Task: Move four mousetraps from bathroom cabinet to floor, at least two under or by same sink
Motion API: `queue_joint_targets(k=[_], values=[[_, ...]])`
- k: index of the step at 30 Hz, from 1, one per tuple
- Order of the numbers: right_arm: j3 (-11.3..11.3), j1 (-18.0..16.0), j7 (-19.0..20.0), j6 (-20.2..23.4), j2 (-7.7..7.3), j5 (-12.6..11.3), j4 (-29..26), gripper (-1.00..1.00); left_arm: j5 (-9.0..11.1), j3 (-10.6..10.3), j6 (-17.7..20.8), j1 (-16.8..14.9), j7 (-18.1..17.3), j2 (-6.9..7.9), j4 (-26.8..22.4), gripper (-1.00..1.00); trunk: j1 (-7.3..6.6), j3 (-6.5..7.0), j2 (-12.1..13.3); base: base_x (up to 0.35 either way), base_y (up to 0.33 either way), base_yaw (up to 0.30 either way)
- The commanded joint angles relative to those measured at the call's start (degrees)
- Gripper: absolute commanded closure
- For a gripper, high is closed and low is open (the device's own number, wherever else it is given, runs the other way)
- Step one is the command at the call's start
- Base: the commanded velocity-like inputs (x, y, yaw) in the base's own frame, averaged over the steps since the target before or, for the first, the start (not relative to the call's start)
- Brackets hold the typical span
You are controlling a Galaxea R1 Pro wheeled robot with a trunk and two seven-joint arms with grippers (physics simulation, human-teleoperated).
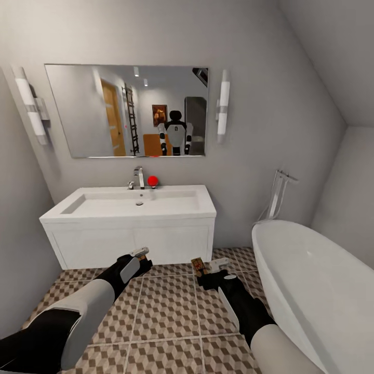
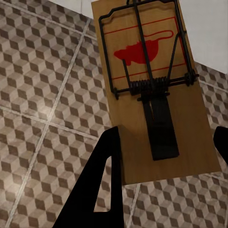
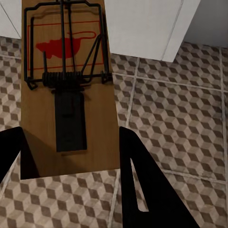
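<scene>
Both arms reach out low over the tiled bathroom floor (image 1: 171,306), facing the white sink (image 1: 130,221). The left tool (image 1: 139,254) is clamped on a mousetrap (image 2: 152,90), its dark fingers (image 2: 102,180) pinching the board's near end, spring and red print pointing away toward the sink front. The right tool (image 1: 210,267) grips another mousetrap (image 3: 69,90) the same way, fingers (image 3: 137,180) closed on its sides. Both boards look to be held above the tiles, though the height is hard to judge. The bathtub (image 1: 311,280) sits just right of the right arm.
</scene>
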Motion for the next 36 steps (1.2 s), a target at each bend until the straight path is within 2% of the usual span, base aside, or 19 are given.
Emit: queue_joint_targets(k=[1,17,23,36], values=[[0.07,-0.03,-0.2,0.34,-0.01,0.13,-0.09,1.0,0.56,-0.47,0.26,-0.02,0.45,0.02,-0.13,1.0,0.0,-0.07,-0.04,0.0,0.0,0.0],[0.11,-0.03,-0.21,0.34,-0.1,0.16,-0.09,1.0,0.57,-0.23,0.94,-0.02,0.42,-0.36,-0.2,1.0,0.0,-0.07,-0.04,0.0,0.0,0.0],[0.12,-0.03,-0.22,0.34,-0.1,0.18,-0.09,1.0,0.62,-0.17,1.0,-0.02,0.44,-0.34,-0.15,1.0,1.32,-1.15,-2.45,0.0,0.0,0.0],[0.02,-0.03,-0.21,0.44,-0.15,0.14,-0.43,1.0,0.66,-0.14,1.03,-0.02,0.33,-0.65,-0.23,1.0,1.54,-1.33,-2.85,0.0,0.0,0.0]])
